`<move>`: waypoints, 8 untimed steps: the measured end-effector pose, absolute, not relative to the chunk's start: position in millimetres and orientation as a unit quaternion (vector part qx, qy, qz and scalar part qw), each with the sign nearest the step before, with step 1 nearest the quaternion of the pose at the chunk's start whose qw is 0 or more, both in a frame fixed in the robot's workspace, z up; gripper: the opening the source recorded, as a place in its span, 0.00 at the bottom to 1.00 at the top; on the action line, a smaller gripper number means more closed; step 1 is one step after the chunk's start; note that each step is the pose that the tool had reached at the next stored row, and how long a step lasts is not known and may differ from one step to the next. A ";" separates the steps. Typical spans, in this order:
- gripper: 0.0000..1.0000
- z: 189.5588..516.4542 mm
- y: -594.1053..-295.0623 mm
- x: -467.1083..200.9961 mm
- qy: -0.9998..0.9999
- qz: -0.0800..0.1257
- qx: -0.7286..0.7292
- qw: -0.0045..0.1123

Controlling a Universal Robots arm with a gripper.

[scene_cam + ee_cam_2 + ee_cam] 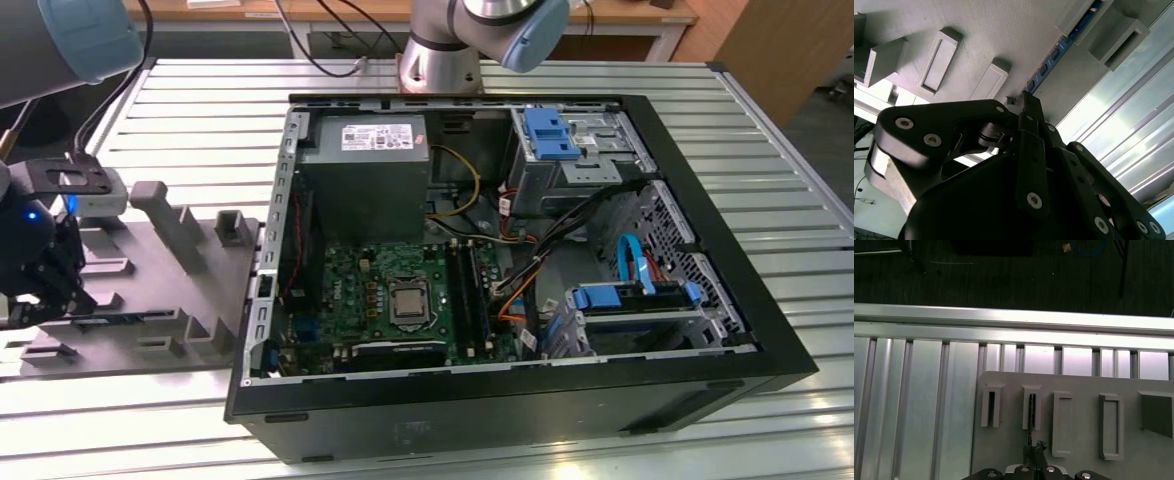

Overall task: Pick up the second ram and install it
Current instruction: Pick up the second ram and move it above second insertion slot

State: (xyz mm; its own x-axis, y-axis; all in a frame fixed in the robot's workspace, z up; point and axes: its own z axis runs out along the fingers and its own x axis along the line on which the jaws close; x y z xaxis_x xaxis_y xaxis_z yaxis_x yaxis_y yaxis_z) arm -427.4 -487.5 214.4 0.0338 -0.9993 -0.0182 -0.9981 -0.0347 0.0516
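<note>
in the exterior view the gripper (pixel 34 270) hangs over the grey holder (pixel 174 250) at the exterior view's left, well apart from the open computer case (pixel 747 330).

in the second wrist view the ram stick (pixel 1061 45) sits on edge in the holder's slot, with the gripper at its end. the jaws are shut. a square hold and a straight pull should avoid binding.

in the first wrist view raised slot walls (pixel 991 407) stand close alongside, with open table (pixel 914 405) beyond.
</note>
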 end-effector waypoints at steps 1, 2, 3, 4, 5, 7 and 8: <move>0.11 214.4 -487.5 -427.4 -0.695 -0.024 0.719 0.012; 0.11 214.3 -487.6 -427.3 -0.695 -0.024 0.719 0.012; 0.11 214.3 -487.5 -427.4 -0.695 -0.024 0.719 0.012; 0.11 214.3 -487.5 -427.4 -0.695 -0.024 0.719 0.012; 0.16 214.4 -487.5 -427.4 -0.695 -0.024 0.719 0.012; 0.23 214.3 -487.6 -427.4 -0.695 -0.024 0.719 0.012; 0.29 214.3 -487.5 -427.4 -0.695 -0.024 0.719 0.012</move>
State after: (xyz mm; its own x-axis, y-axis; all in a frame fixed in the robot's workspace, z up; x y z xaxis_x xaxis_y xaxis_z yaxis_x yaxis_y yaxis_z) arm -427.4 -487.5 214.3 0.0338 -0.9993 -0.0182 -0.9981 -0.0347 0.0516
